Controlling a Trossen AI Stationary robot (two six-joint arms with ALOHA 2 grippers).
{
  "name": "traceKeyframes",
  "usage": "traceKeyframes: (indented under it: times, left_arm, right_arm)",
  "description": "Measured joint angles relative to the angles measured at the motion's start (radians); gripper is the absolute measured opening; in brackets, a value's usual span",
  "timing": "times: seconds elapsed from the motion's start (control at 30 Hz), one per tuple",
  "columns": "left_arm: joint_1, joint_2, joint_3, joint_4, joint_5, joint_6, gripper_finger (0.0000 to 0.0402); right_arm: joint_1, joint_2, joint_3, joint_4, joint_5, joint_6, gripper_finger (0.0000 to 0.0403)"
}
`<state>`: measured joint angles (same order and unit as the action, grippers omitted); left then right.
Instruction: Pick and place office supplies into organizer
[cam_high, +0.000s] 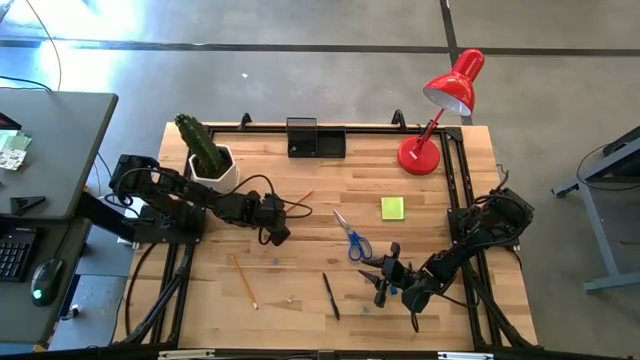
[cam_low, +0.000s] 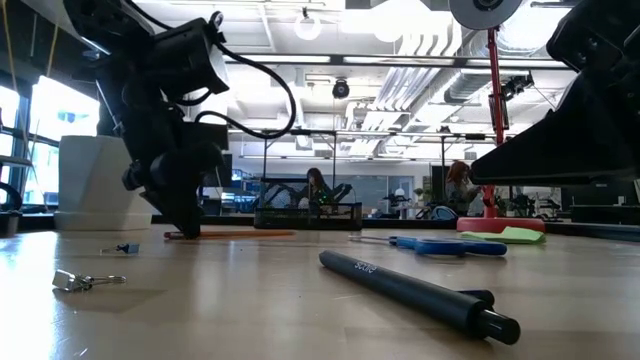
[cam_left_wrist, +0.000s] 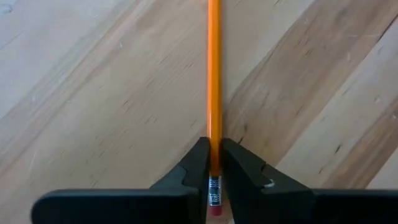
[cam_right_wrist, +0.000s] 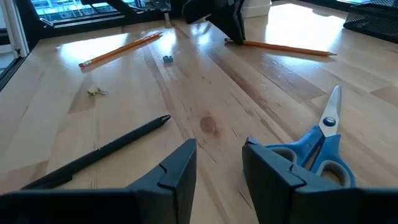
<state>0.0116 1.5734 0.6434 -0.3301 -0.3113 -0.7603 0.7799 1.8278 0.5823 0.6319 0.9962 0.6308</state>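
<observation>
An orange pencil (cam_high: 300, 201) lies flat on the wooden table, left of centre. My left gripper (cam_high: 283, 216) is shut on its eraser end; the low view also shows this gripper (cam_low: 188, 228) at the pencil (cam_low: 250, 233). My right gripper (cam_right_wrist: 219, 163) stands open, low over the table near its front right, with nothing between its fingers. Blue-handled scissors (cam_high: 352, 237) lie just beyond it, and a black pen (cam_high: 330, 296) lies to its left. The black organizer (cam_high: 315, 138) stands at the far edge. My left gripper pinches the pencil between its two fingers just ahead of the metal band at the eraser end (cam_left_wrist: 214, 163). The fingers slant steeply down from the table's left, one on each side, and the shaft runs on away from them. The pencil still lies on the table.
One more pencil (cam_high: 243, 280), a tiny blue eraser (cam_right_wrist: 168, 59) and a metal clip (cam_low: 80, 281) lie at the front left. A yellow-green sticky pad (cam_high: 392, 208) lies right of centre. A potted cactus (cam_high: 208, 160) and a red lamp (cam_high: 440, 110) stand at the far corners.
</observation>
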Motion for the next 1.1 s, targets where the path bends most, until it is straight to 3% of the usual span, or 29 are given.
traceKeyframes:
  times: [0.27,0.47,0.77,0.93,1.1]
  left_arm:
    - [-0.016,0.001,0.022,-0.011,-0.001,0.1,0.0007]
    - [-0.085,0.004,0.045,-0.009,0.004,0.209,0.0019]
    - [-0.14,0.003,0.047,0.054,-0.028,0.339,0.0006]
    - [-0.14,0.002,0.047,0.095,-0.028,0.381,0.0]
    - [-0.139,0.001,0.048,0.104,0.002,0.389,0.0001]
  right_arm:
    - [0.007,0.0,0.0,0.001,-0.011,0.001,0.0123]
    - [0.006,0.0,0.0,0.023,-0.013,0.001,0.0123]
    - [0.006,0.0,0.0,0.071,-0.047,-0.004,0.0123]
    - [-0.013,0.0,0.005,0.186,-0.086,-0.172,0.0123]
    - [-0.073,0.0,0.135,0.114,-0.153,-0.471,0.0123]
